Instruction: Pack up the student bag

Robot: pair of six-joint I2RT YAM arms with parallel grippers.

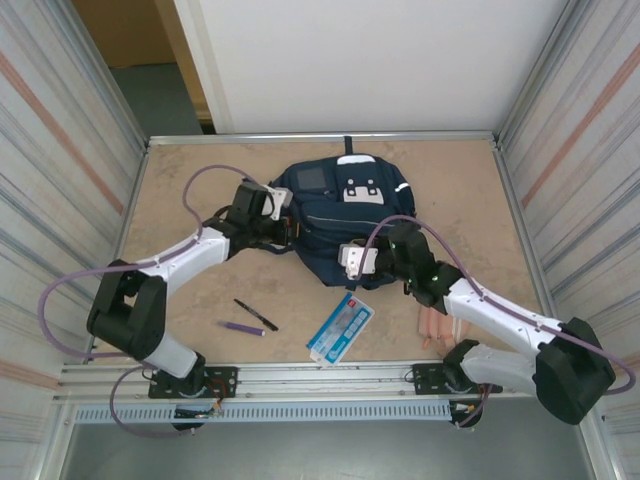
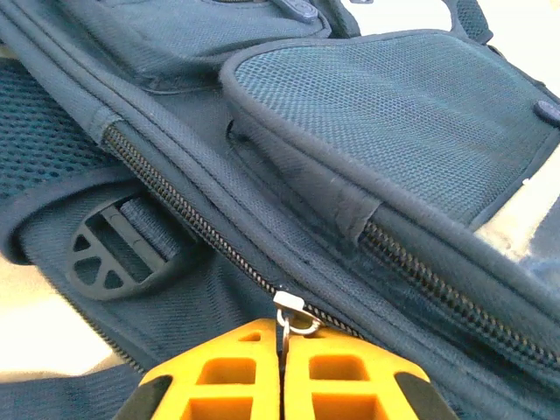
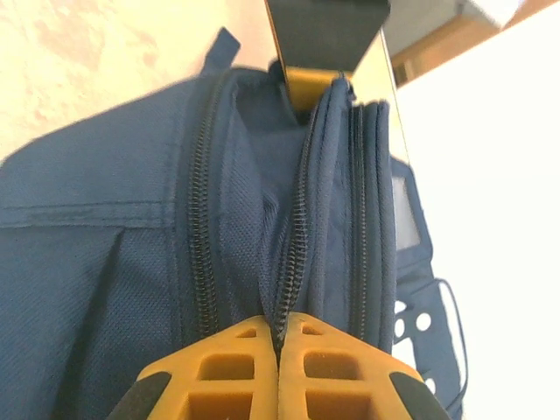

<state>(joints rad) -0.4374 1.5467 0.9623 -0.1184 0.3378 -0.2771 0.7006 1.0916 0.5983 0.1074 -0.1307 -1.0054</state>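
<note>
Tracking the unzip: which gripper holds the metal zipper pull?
The left gripper, shut on the silver pull; the right gripper pinches only backpack fabric beside its zipper.

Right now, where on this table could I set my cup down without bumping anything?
Bare table: the far left corner, left of the backpack, and the far right corner, beyond the right arm. Crowded: the near edge, where two pens, a booklet and a pink case lie.
</note>
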